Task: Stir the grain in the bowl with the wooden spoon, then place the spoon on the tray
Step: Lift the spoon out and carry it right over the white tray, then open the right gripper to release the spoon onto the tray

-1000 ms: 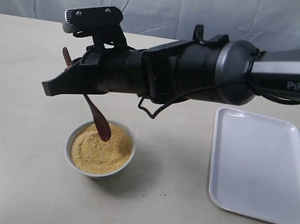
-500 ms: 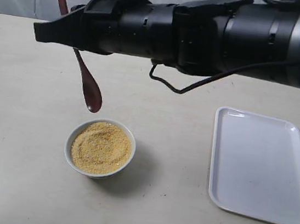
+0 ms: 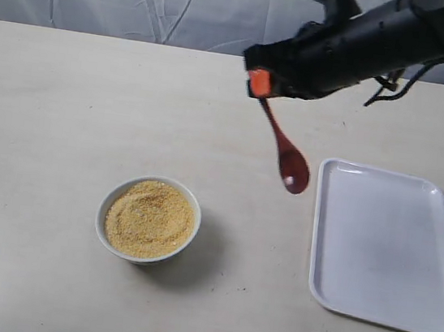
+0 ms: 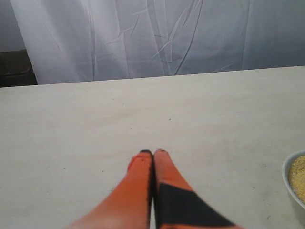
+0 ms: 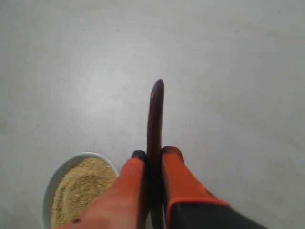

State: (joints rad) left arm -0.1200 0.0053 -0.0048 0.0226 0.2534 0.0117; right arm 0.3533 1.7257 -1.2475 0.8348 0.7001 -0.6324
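One second was enough to change the whole picture. The wooden spoon (image 3: 287, 160) was tip-down in the grain (image 3: 150, 218), then lifted clear above the bowl (image 3: 102, 216). Now it hangs in the air over the tabletop (image 3: 65, 113) between bowl and tray (image 3: 390, 254), its head just short of the tray's left edge in the exterior view.

Right jaws are clamped on the upper handle, with the spoon head-down and slanted. The grain shows a swirl mark, and I can see no spill.

My read: stirring is done and this is the carry leg, so only the set-down on the tray is left.

Left jaws are pressed together with nothing between them, over the tabletop with the bowl's rim just in their camera — out of sight in the exterior view, so not in the way.

Nothing stands between spoon and tray.

Watch points:
- The tray's low raised rim needs clearing.
- A slim glossy handle could swivel in the grip or roll on release.
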